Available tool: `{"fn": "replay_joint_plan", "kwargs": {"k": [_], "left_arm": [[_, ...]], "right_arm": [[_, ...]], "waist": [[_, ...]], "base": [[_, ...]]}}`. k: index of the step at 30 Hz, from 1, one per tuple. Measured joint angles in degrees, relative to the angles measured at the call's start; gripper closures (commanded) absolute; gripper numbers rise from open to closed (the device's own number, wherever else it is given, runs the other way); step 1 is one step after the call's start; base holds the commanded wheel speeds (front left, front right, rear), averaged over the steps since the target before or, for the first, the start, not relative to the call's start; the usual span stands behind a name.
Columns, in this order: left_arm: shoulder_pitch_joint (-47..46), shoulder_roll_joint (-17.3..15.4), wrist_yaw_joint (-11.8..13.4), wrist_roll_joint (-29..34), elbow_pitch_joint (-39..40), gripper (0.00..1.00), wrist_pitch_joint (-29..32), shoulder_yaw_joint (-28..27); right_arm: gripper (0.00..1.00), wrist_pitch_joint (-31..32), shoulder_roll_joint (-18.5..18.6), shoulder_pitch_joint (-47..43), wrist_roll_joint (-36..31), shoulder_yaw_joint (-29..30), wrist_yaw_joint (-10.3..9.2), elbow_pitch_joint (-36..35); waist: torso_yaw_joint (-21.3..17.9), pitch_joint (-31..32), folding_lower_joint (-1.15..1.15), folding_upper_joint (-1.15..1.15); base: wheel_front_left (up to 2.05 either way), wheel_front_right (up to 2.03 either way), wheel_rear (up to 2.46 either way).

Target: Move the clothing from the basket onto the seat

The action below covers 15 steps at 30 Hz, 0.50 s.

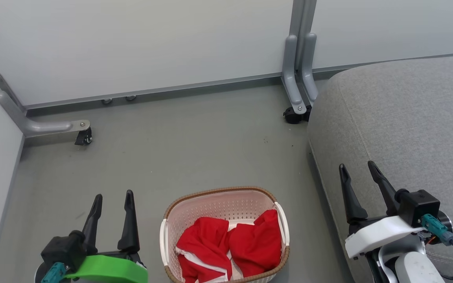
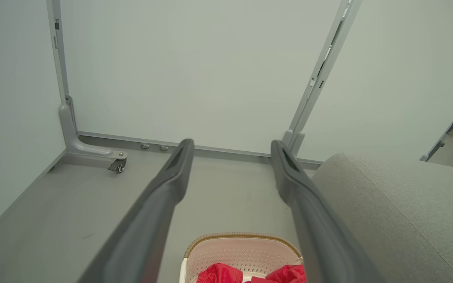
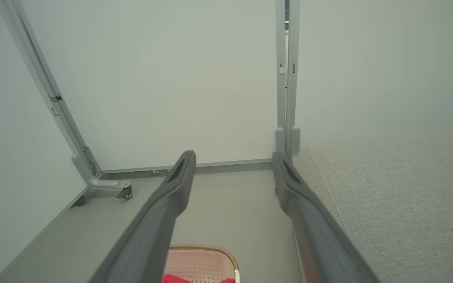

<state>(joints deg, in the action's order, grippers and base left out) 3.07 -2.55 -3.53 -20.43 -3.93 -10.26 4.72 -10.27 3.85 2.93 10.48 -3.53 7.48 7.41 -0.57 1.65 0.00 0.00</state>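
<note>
Two crumpled red garments (image 1: pixel 207 239), probably, in perforated basket (image 1: pixel 218 206); woven seat (image 1: pixel 399 118)

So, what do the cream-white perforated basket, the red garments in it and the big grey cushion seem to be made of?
The cream-white perforated basket looks like smooth moulded plastic, given its regular holes; its brown rim looks woven, perhaps only patterned. The red garments with white bands look like soft cloth, crumpled in folds. The big grey cushion looks like matte woven upholstery, with a stitched seam.
</note>
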Motion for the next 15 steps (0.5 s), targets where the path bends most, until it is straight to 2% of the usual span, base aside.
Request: {"fn": "replay_joint_plan", "kwargs": {"k": [4,7,10,15], "left_arm": [[0.1,-0.3,0.0,3.1,-0.7,0.0,-0.5,1.3],[0.1,-2.3,1.0,7.3,-0.7,0.0,-1.0,4.8],[0.2,-2.1,3.0,7.3,-0.7,0.0,-1.4,5.8],[0.2,-2.2,3.7,7.7,-0.4,0.0,-1.9,6.4]], "right_arm": [[0.0,-0.5,-0.3,-0.2,-2.3,0.0,0.0,0.7],[0.0,-0.9,-0.5,-0.2,-4.3,-0.3,0.01,0.8],[0.0,-1.3,-0.5,-0.2,-6.2,-0.5,0.01,0.8],[0.0,-1.9,-0.7,-0.2,-7.2,-0.9,0.01,0.3]], "waist": [[-0.1,0.2,0.0,0.0],[-0.2,0.3,0.0,0.0],[-0.2,0.5,0.0,0.0],[-0.2,0.6,0.0,0.0]], "base": [[0.0,0.0,0.0],[0.0,0.0,0.0],[0.0,0.0,0.0],[0.0,0.0,0.0]]}}
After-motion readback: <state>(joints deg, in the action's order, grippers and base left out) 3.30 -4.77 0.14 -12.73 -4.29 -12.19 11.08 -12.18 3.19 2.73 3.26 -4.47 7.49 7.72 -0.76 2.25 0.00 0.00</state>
